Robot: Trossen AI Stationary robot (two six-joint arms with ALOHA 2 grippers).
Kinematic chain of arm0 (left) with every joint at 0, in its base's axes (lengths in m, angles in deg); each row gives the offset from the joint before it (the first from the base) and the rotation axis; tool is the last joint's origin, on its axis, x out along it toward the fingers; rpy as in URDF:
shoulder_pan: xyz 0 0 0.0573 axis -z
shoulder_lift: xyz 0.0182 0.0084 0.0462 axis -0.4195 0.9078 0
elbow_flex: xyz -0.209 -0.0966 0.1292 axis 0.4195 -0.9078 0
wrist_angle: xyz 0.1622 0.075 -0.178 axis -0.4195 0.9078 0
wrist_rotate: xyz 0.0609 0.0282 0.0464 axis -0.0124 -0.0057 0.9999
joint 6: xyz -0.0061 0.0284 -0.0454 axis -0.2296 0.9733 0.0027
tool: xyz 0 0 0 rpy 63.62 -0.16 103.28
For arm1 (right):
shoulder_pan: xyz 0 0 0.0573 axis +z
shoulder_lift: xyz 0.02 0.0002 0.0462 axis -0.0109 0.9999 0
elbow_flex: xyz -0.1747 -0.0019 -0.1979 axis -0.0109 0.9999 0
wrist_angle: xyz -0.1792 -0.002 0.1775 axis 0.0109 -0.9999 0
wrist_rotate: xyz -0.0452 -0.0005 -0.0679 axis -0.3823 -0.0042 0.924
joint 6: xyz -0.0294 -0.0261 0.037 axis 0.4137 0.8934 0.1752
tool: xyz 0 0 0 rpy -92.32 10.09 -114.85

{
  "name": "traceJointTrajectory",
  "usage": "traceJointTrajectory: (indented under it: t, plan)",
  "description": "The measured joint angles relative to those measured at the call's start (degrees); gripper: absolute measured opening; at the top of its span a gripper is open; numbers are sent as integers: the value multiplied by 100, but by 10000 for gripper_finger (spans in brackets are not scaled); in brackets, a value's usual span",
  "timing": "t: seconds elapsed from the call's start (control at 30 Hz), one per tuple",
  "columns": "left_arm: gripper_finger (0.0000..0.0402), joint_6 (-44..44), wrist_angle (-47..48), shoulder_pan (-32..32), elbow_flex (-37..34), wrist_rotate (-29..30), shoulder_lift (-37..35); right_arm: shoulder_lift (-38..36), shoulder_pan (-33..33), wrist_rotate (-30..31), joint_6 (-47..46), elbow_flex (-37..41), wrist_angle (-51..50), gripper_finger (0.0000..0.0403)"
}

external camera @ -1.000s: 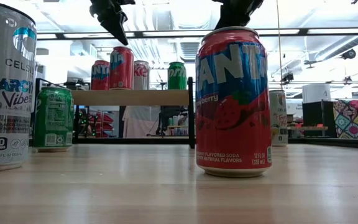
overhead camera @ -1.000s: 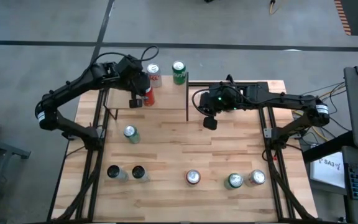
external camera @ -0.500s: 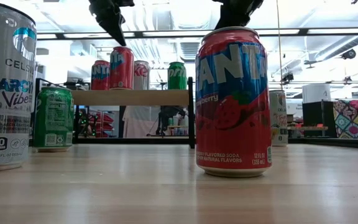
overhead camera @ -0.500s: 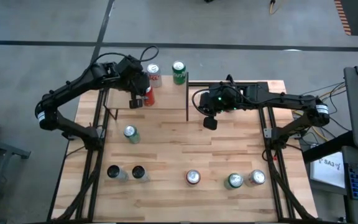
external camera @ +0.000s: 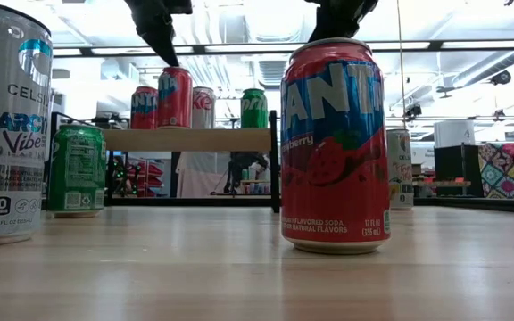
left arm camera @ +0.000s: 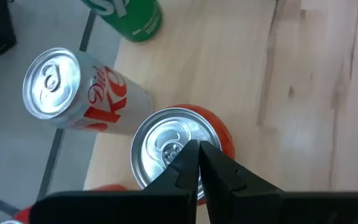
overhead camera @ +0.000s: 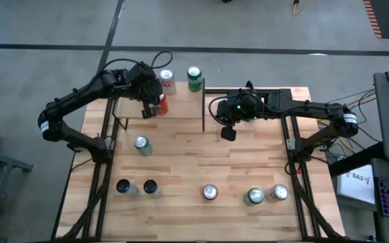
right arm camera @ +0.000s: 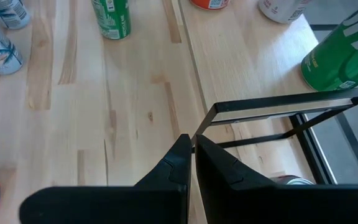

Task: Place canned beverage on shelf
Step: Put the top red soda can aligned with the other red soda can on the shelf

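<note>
The shelf (overhead camera: 181,115), a light wood board with black posts, stands at the table's far left. On it stand a red can (left arm camera: 219,134), a silver and red can (left arm camera: 73,93), a green can (overhead camera: 194,78) and another red can (external camera: 144,107). My left gripper (left arm camera: 199,148) is shut and points steeply down, right over the first red can's silver top (left arm camera: 157,140). My right gripper (overhead camera: 228,132) is shut and hangs in the air to the right of the shelf, near its black corner frame (right arm camera: 272,106). It holds nothing. My left gripper's shut fingertips (external camera: 171,59) stand just above the red can's top (external camera: 174,69), coming from above at a slant. I cannot tell whether they touch it. The can stands upright on the shelf board.
Loose cans stand on the tabletop: one with a green side (overhead camera: 141,144) left of centre, two dark-topped ones (overhead camera: 136,187) near the front left, three (overhead camera: 254,195) along the front right. A big red can (external camera: 335,147) and a silver one (external camera: 7,125) stand close to the low camera.
My left gripper has rolled a little about its own pointing line while staying above the red can. The cans and my right arm have kept still.
</note>
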Motion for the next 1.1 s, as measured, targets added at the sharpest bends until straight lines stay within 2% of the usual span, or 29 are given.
traceJointTrajectory:
  t: [0.17,0.37,0.6,0.87,0.93,1.1]
  plan:
    - [0,-575,13,-2,-10,433,2,0,1,0,-1,0,0,12]
    - [0,-1206,18,-2,-13,498,1,0,0,0,-55,-1,0,12]
    - [0,-1537,35,-2,-17,494,-22,0,1,0,-41,-1,0,12]
    - [0,-1502,-144,30,-28,459,-117,0,1,0,22,0,0,12]
    - [0,-1492,-169,31,-28,698,-133,0,1,0,22,-2,0,12]
    - [0,-1340,-110,26,-28,1786,-146,0,1,0,15,-2,0,12]
